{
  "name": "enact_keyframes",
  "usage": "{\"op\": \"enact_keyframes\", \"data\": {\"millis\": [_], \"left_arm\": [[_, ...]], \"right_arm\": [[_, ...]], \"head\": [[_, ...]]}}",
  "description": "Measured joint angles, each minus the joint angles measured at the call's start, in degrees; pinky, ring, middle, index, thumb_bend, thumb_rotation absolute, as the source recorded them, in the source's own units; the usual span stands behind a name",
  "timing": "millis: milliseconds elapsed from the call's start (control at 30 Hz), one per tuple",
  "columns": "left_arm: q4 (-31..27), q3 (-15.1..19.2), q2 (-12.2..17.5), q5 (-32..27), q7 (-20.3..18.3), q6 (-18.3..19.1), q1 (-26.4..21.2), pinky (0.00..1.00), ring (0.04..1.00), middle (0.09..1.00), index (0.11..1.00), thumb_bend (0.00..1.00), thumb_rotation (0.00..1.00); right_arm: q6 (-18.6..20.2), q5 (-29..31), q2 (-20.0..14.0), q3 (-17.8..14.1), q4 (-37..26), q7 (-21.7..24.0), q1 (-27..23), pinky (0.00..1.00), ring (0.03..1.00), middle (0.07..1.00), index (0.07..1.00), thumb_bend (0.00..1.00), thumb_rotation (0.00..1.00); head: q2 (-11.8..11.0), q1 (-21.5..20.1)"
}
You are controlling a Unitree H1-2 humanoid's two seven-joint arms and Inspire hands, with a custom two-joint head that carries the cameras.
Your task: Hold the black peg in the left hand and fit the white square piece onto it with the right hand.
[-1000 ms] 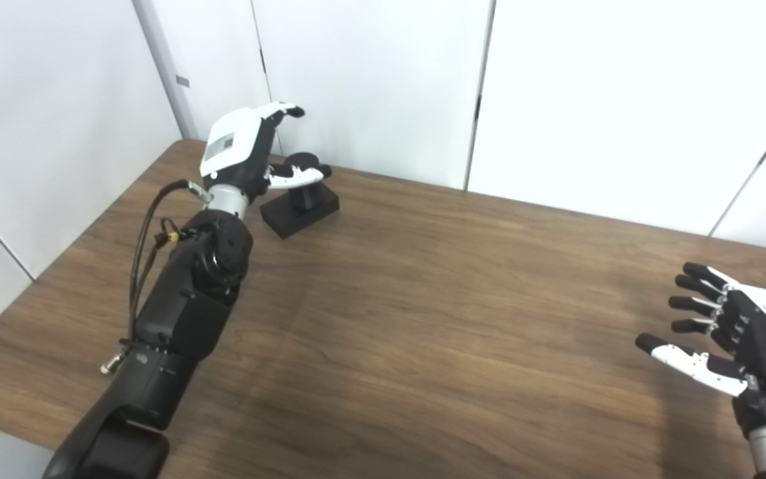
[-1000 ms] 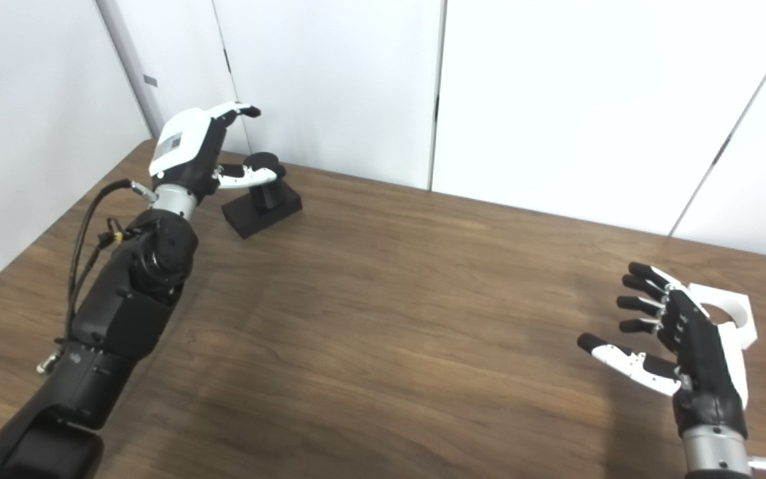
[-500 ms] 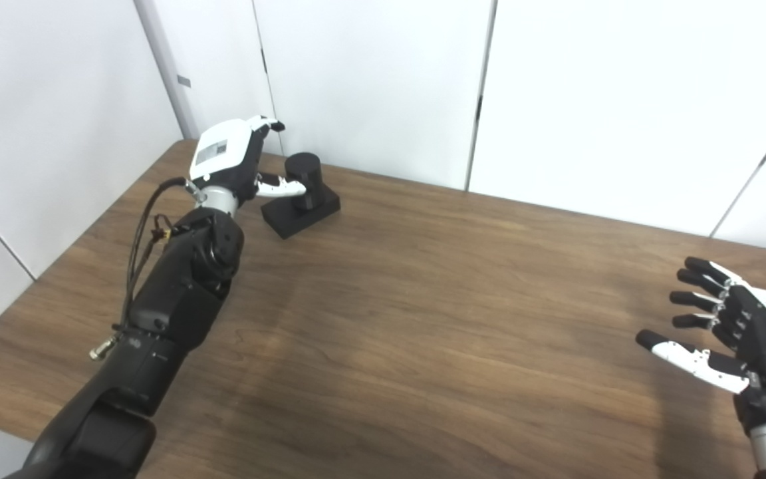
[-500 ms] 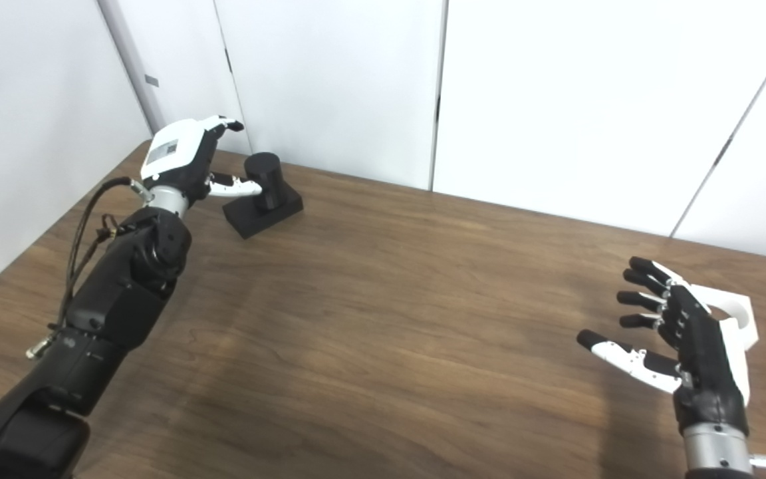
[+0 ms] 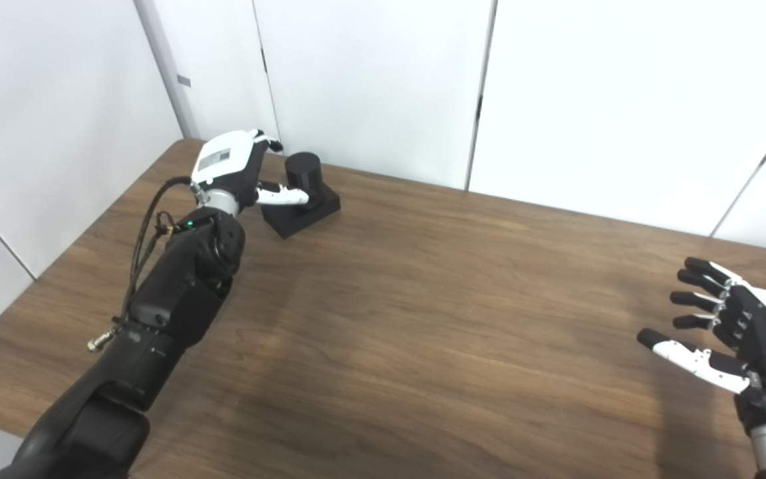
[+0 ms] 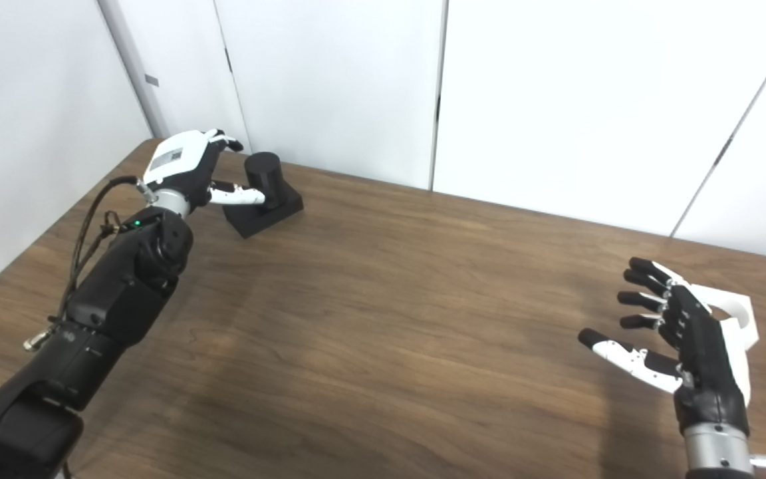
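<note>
Black peg (image 5: 304, 174), white square piece (image 6: 734, 313), wood-grain brown table (image 5: 423, 299)

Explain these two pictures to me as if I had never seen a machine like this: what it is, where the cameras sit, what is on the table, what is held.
This is a humanoid robot with two arms at a wooden table. Both pictures come from two cameras side by side on its head, so they show one scene from slightly different spots. The left hand reaches toward the far left corner, its thumb beside the black peg, a round post standing on a black base. It has not closed around the peg. The right hand hovers open at the near right, fingers spread, in front of the white square piece, which lies on the table. Nothing is held yet.
</note>
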Motion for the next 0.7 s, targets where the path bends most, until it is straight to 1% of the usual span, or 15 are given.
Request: {"op": "enact_keyframes", "data": {"millis": [100, 167, 300, 467, 700], "left_arm": [[0.4, -1.1, 0.2, 0.0, -0.5, 0.5, 0.0, 0.81, 0.985, 0.965, 0.775, 1.00, 0.58], [0.5, -1.5, 0.3, 0.0, -1.3, 0.8, 0.0, 0.81, 0.983, 0.965, 0.775, 1.00, 0.58], [1.6, -1.9, 0.5, 0.0, -1.7, 1.0, -0.1, 0.83, 0.988, 0.970, 0.780, 1.00, 0.57], [2.1, -2.3, 0.5, 0.0, -1.9, 1.2, -0.1, 0.84, 0.989, 0.973, 0.786, 1.00, 0.53], [5.7, -2.9, 0.5, 0.0, -1.8, 1.2, -0.5, 0.86, 0.988, 0.969, 0.794, 1.00, 0.53]], "right_arm": [[0.0, 0.0, 0.0, -0.1, 0.0, 0.0, 0.0, 0.55, 0.690, 0.771, 0.771, 0.64, 0.00], [0.0, 0.0, 0.0, 0.0, 0.0, 0.0, 0.0, 0.56, 0.690, 0.772, 0.774, 0.64, 0.00], [0.1, -0.1, 0.0, -0.1, -0.1, 0.0, 0.0, 0.56, 0.696, 0.773, 0.775, 0.64, 0.00], [0.3, 0.0, 0.0, -0.1, -0.2, 0.0, 0.0, 0.54, 0.683, 0.766, 0.775, 0.64, 0.00], [0.3, -0.3, 0.0, -0.1, -0.4, 0.0, 0.0, 0.53, 0.674, 0.764, 0.770, 0.65, 0.00]], "head": [[0.0, 0.0], [0.0, 0.0], [0.3, -0.1], [0.4, -0.2], [0.7, -0.4]]}}
